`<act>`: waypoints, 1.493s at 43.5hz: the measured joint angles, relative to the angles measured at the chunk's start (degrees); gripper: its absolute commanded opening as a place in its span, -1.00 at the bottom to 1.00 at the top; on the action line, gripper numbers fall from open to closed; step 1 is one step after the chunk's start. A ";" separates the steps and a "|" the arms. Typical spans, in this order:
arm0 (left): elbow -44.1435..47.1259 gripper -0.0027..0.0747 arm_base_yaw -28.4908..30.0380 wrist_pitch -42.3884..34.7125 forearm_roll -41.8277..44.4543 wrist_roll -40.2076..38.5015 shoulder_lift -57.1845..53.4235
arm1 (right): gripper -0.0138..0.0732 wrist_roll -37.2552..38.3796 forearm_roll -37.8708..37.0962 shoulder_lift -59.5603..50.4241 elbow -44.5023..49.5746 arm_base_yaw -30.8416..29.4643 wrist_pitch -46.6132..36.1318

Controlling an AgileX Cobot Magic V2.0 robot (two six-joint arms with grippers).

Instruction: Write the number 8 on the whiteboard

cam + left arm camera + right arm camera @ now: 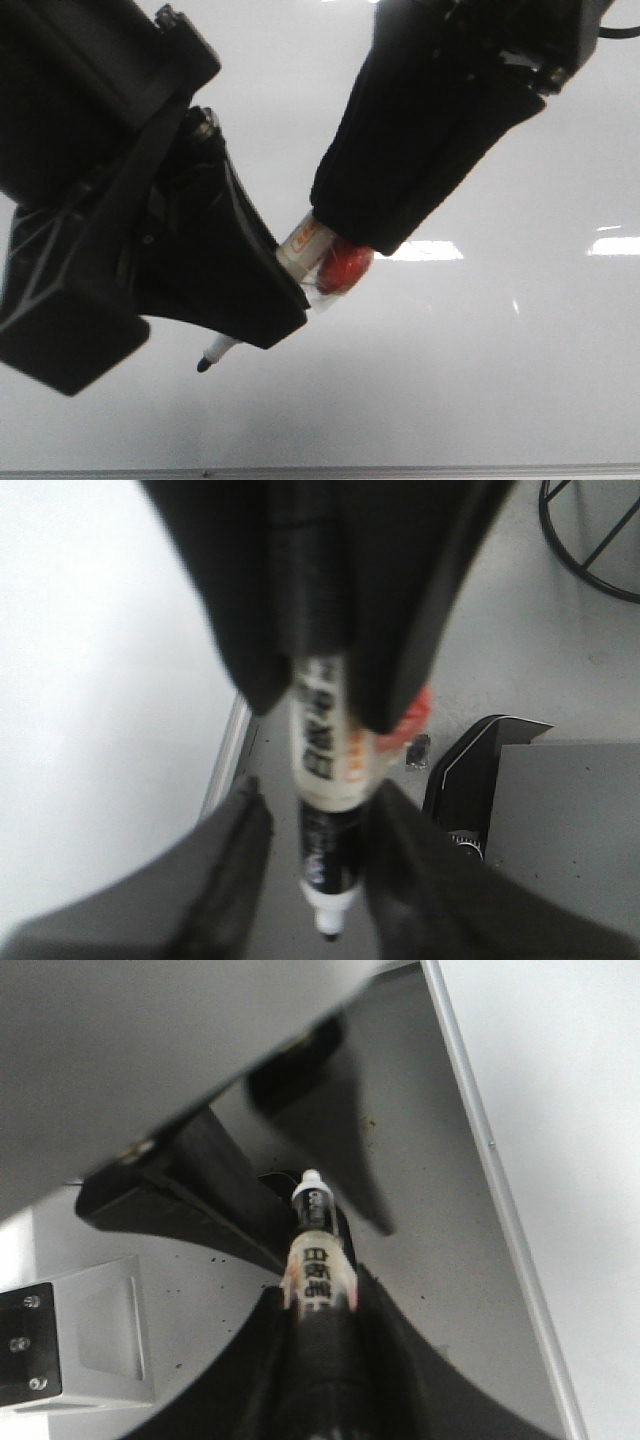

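whiteboard (480, 380) smooth glossy pale surface, bright glare patches, thin grey metal-looking edge strip; marker (300, 262) smooth plastic barrel, white printed label, glossy red translucent part, black section toward the tip; left claw (255, 300) matt black hard plastic, angular moulded; right claw (345, 235) black with soft matt cloth-like covering; desk (420, 1220) matt grey, finely speckled with dark specks

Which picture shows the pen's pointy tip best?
The front view: the marker pokes out below the left gripper, its dark tip bare against the whiteboard. The left wrist view shows the tip blurry. The right wrist view shows only the white collar; the tip is hidden.
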 measured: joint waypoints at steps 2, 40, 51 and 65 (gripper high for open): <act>0.00 0.44 0.00 -0.77 -0.35 -0.64 0.00 | -0.84 0.00 0.02 0.00 0.00 -0.56 0.14; 26.62 -0.98 9.04 -18.69 -12.25 -3.03 -44.41 | -0.84 -0.01 14.91 -3.26 2.56 -20.76 -13.83; 27.13 -0.98 9.04 -19.03 -12.38 -3.03 -45.02 | -0.84 -2.15 19.16 3.75 -4.42 -19.68 -17.79; 27.13 -0.98 9.04 -19.12 -12.38 -3.03 -45.02 | -0.84 -2.42 21.09 11.76 -9.17 -18.73 -22.48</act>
